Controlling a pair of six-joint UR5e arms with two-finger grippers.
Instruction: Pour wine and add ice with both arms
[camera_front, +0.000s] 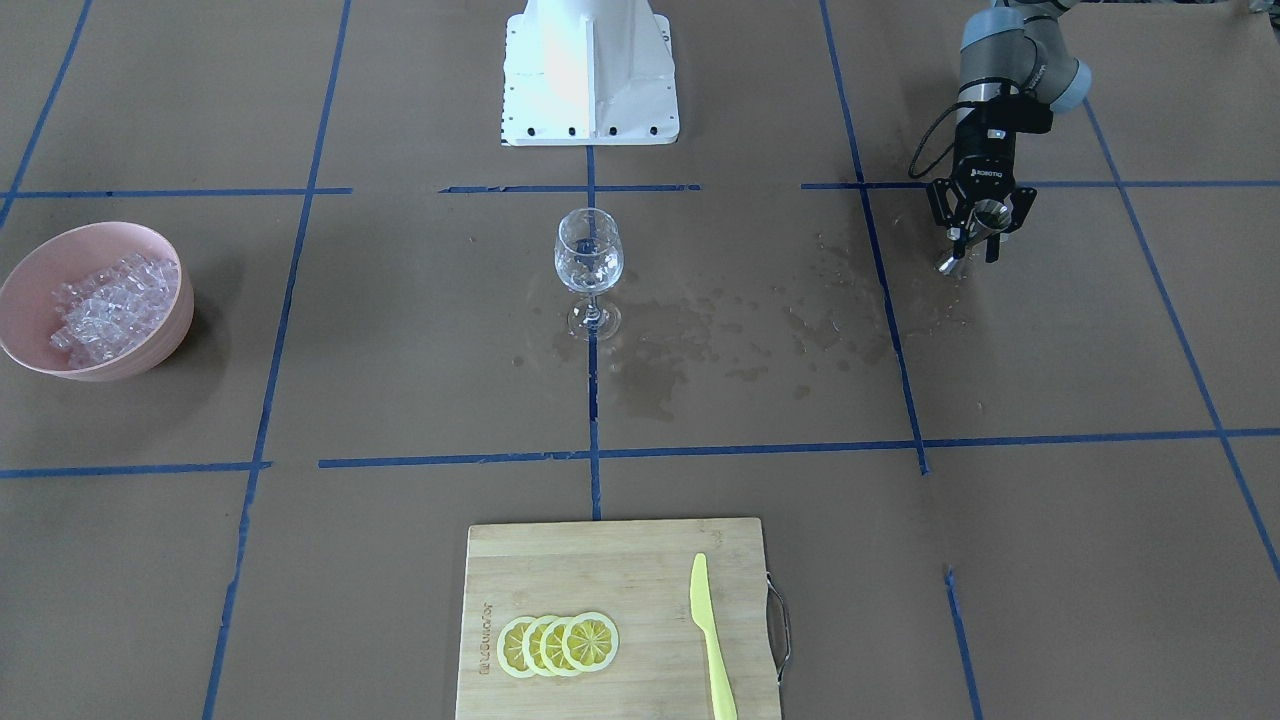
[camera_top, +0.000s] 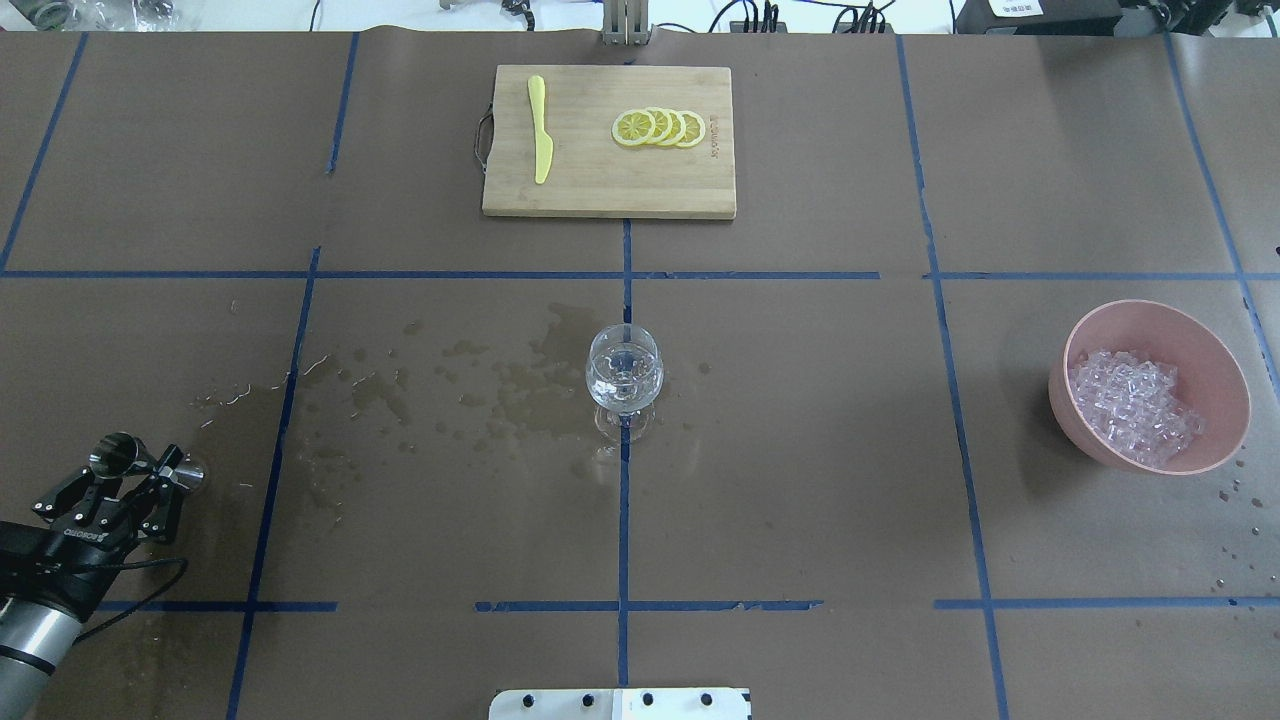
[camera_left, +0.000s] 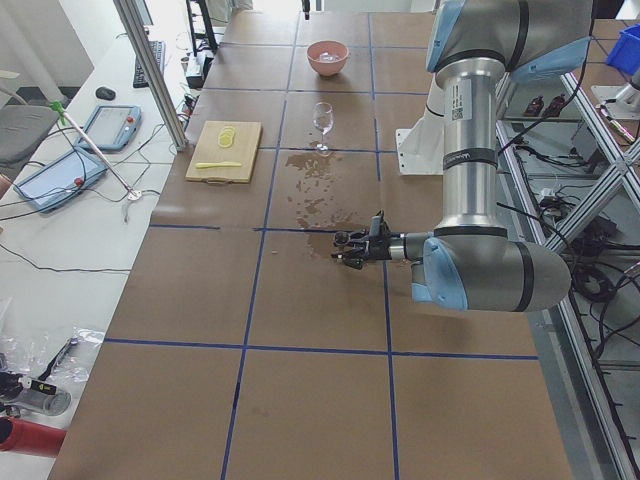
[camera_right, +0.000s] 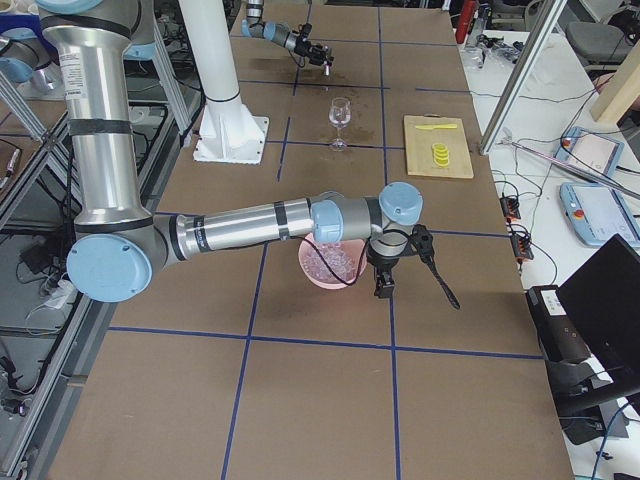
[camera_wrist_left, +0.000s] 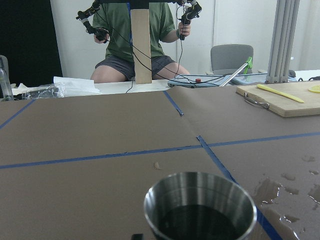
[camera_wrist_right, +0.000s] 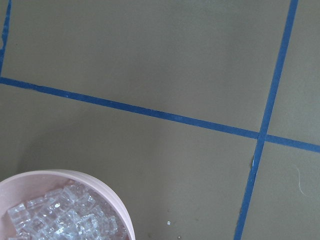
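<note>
A clear wine glass (camera_front: 588, 262) stands upright at the table's middle, also in the overhead view (camera_top: 624, 378); any wine in it is barely visible. The ice (camera_top: 1135, 408) is heaped in a pink bowl (camera_top: 1225, 360), also seen in the front view (camera_front: 20, 290) and right wrist view (camera_wrist_right: 107, 192). My left gripper (camera_top: 145, 466) is closing on a steel jigger (camera_top: 112, 452) standing upright on the table, far from the glass. Its mouth (camera_wrist_left: 200, 207) shows at the bottom of the left wrist view. My right gripper (camera_right: 385, 272) hangs beside the bowl (camera_right: 315, 272) with a black long-handled tool (camera_right: 437, 272); I cannot tell its state.
A bamboo cutting board (camera_top: 600, 190) with lemon slices (camera_top: 660, 127) and a yellow knife (camera_top: 540, 140) lies at the far side. Wet spill patches (camera_top: 520, 385) spread between the glass and left gripper. The white pedestal (camera_front: 590, 70) stands at the robot side. An operator sits beyond the table.
</note>
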